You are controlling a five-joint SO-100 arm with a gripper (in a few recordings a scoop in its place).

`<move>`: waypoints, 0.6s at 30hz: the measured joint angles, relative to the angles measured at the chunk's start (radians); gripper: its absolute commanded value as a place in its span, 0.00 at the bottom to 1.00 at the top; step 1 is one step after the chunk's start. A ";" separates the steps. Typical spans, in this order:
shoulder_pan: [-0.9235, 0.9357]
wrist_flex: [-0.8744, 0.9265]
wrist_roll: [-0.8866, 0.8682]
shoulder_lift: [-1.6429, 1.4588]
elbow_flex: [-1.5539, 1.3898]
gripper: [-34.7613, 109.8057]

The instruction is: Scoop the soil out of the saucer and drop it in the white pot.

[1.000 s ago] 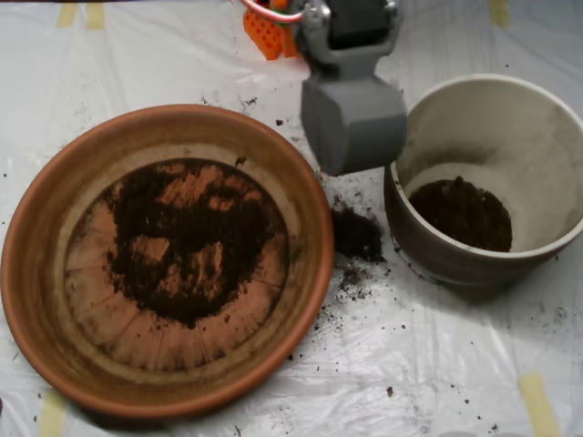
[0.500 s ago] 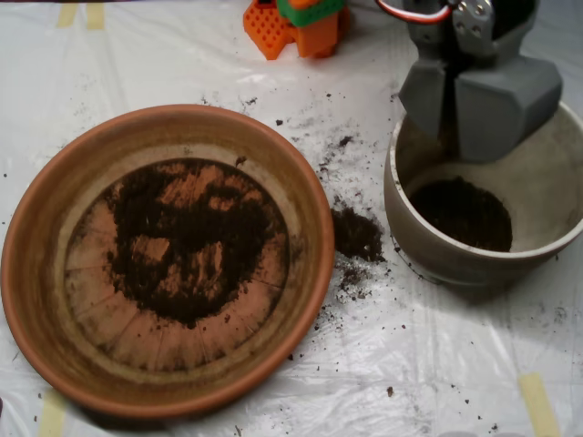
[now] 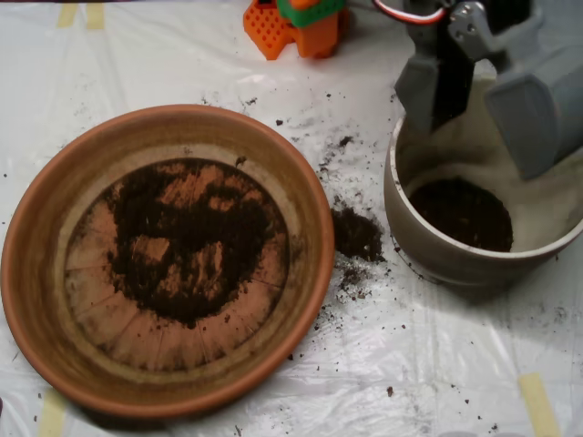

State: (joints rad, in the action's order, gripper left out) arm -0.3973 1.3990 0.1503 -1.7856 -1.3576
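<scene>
The terracotta saucer point(image 3: 41, 300) fills the left half, with a broad, blotchy patch of dark soil point(image 3: 187, 241) on its base. At the right stands the white pot point(image 3: 414, 232), and a dark pile of soil point(image 3: 460, 212) lies on its bottom. My grey scoop point(image 3: 487, 105) hangs over the pot's back rim with its two shells spread wide apart, open. Between the shells I see the pot's pale inner wall.
A small heap of spilled soil point(image 3: 357, 235) lies on the white plastic sheet between saucer and pot, with crumbs scattered around it. An orange and green block point(image 3: 296, 23) sits at the top edge. Yellow tape strips point(image 3: 537, 401) hold the sheet.
The scoop travelled right from the gap beside the saucer to above the pot. Its shells, shut a second ago, have swung wide apart.
</scene>
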 measured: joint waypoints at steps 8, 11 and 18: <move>0.238 -0.051 -0.143 -0.149 -0.015 0.48; 0.334 -0.061 -0.146 -0.190 -0.083 0.48; 0.453 -0.161 -0.132 -0.262 -0.416 0.50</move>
State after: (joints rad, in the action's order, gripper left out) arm 0.0552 1.2379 0.0184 -2.0479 -1.7733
